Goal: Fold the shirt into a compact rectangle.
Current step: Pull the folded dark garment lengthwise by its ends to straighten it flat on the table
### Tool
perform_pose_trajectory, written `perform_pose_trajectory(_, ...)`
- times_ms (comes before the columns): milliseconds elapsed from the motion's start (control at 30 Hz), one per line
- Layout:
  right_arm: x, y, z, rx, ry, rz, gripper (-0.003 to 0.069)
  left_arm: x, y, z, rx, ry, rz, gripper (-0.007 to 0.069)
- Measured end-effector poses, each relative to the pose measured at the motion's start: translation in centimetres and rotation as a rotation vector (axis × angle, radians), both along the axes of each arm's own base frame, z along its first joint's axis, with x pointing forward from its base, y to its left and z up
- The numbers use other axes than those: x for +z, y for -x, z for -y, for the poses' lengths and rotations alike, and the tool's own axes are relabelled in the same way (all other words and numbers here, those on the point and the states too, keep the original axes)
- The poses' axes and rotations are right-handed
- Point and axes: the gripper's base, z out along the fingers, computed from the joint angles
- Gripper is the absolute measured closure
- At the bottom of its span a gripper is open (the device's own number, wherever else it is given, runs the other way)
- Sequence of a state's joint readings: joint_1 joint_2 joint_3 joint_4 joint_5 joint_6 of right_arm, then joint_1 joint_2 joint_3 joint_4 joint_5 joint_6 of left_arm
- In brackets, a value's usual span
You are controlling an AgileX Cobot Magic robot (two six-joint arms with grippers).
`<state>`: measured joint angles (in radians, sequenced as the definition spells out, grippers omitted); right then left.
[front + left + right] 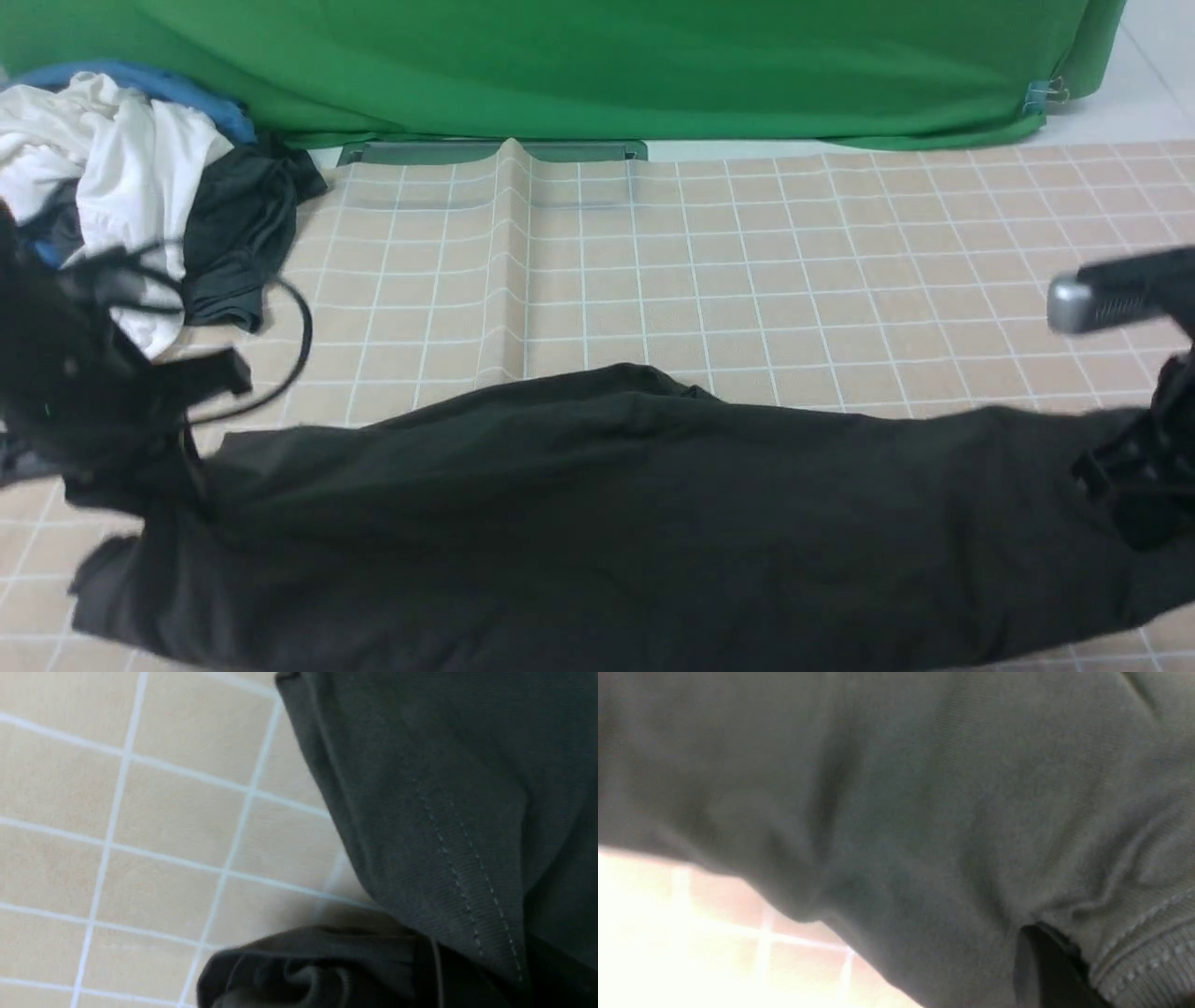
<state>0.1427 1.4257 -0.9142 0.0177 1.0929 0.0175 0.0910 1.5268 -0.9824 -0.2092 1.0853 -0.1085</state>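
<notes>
Checked tablecloth [747,280]; shirt [607,523] lengthwise left-to-right

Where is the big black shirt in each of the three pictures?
Front view: the black shirt stretches across the lower part, nearly from one edge to the other.
Left wrist view: the shirt fills about half the picture, very close, with its stitched hem showing.
Right wrist view: the shirt covers almost everything, blurry and close.
Shared landmark: the beige tablecloth with white grid lines shows in all three.

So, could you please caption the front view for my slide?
The left gripper and right gripper hold the black shirt stretched over a checked cloth.
</notes>
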Motion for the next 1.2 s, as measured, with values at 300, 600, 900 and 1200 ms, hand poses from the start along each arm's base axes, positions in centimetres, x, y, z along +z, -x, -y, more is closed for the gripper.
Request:
perform_pose_trajectory(300,-4.4,-0.7,0.2,-0.001,0.034,0.005,0.0573,-5.0,0.0,-0.4,0.031,-0.051,0.041,0.0583)
perform_pose_trajectory(600,-4.6,-0.9,0.4,0.025,0.062,0.008,0.0573,-4.6,-0.3,-1.0,0.029,-0.115,0.042,0.0494)
perform_pose_trajectory(900,-4.6,-0.9,0.5,0.027,0.066,0.008,0.0573,0.5,-3.7,-2.5,0.047,-0.244,0.142,0.0167)
perform_pose_trajectory(1200,-4.6,-0.9,0.5,0.027,0.066,0.009,0.0573,-2.7,-5.9,-1.7,0.072,-0.129,0.046,0.0084)
